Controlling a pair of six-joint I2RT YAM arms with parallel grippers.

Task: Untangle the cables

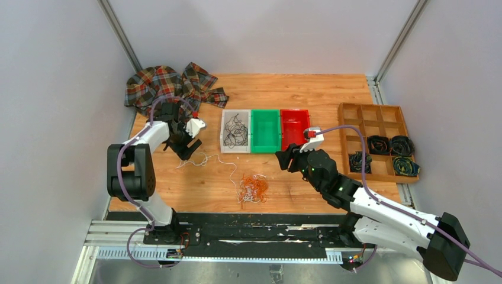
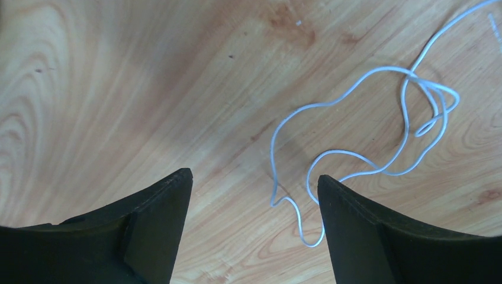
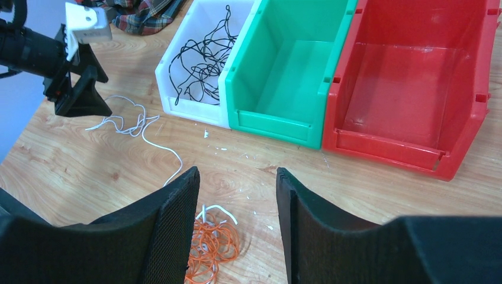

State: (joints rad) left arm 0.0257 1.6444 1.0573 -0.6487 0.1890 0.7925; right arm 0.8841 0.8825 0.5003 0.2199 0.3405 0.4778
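A loose white cable [image 2: 408, 100] lies in loops on the wooden table, seen also from above [image 1: 198, 158] and in the right wrist view [image 3: 133, 124]. My left gripper [image 2: 254, 176] hovers just over it, open, with one end loop of the cable lying on the table between the fingers, close to the right one. An orange tangle [image 1: 253, 188] with a few white cables in it rests at the table's middle front [image 3: 210, 245]. My right gripper [image 3: 237, 171] is open and empty, above the table to the right of that tangle [image 1: 288, 158]. Black cables [image 3: 204, 59] lie in the white bin.
Three bins stand in a row: white [image 1: 224, 133], green [image 1: 265, 131], red [image 1: 294, 130]. A wooden compartment tray [image 1: 373, 115] at the right holds dark coiled cords [image 1: 391, 145]. A plaid cloth [image 1: 171, 86] lies at the back left corner.
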